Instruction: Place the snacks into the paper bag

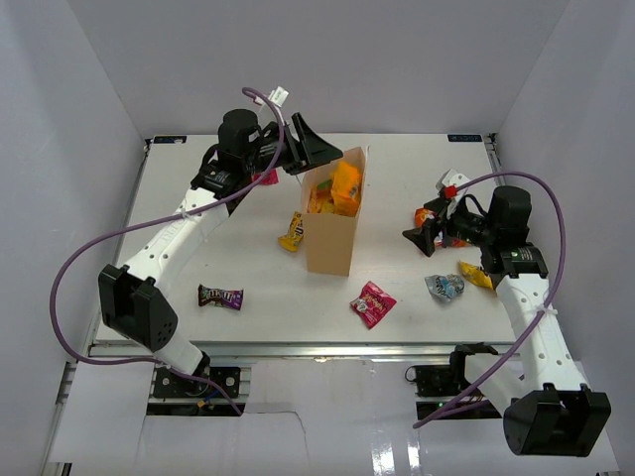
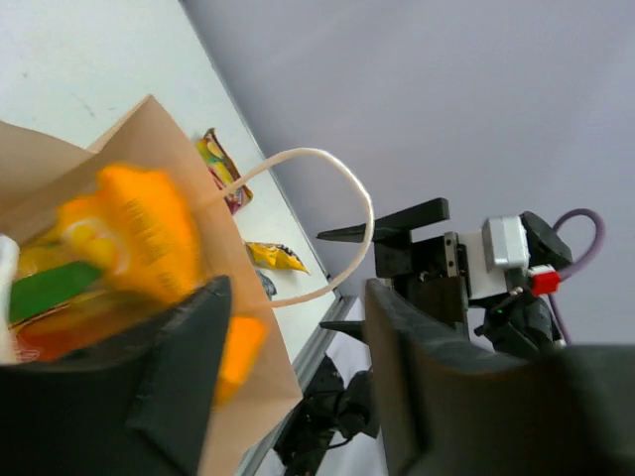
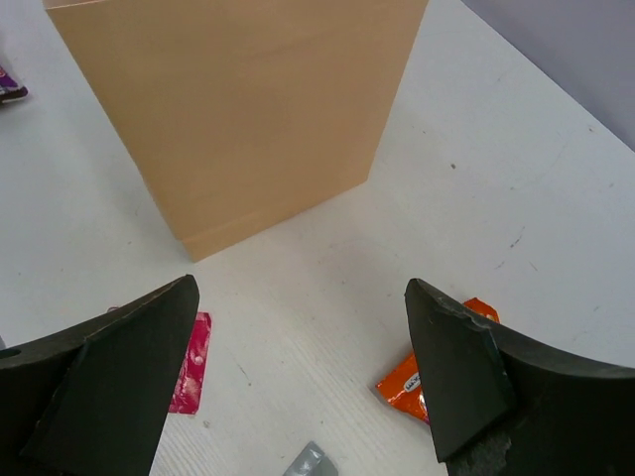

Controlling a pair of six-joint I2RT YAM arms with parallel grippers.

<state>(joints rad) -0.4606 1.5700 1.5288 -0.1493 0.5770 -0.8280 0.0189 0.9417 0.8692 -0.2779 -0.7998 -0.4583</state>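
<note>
The table [image 1: 407, 169] carries the paper bag [image 1: 329, 243] upright at centre, an orange packet [image 1: 345, 188] inside. The left gripper [image 1: 319, 151] hangs at its 12 o'clock, jaws spread and empty. The right gripper [image 1: 422, 238] sits at 3 o'clock, also spread. Loose snacks lie around the bag: a pink packet [image 1: 373, 303] at 5 o'clock and a dark packet [image 1: 219, 297] at 8.

The paper bag [image 3: 248, 109] is smooth, matt tan kraft paper. The white worktop [image 3: 476, 149] looks matt and faintly grained. The pink packet [image 1: 372, 303] is glossy, crinkled film.
</note>
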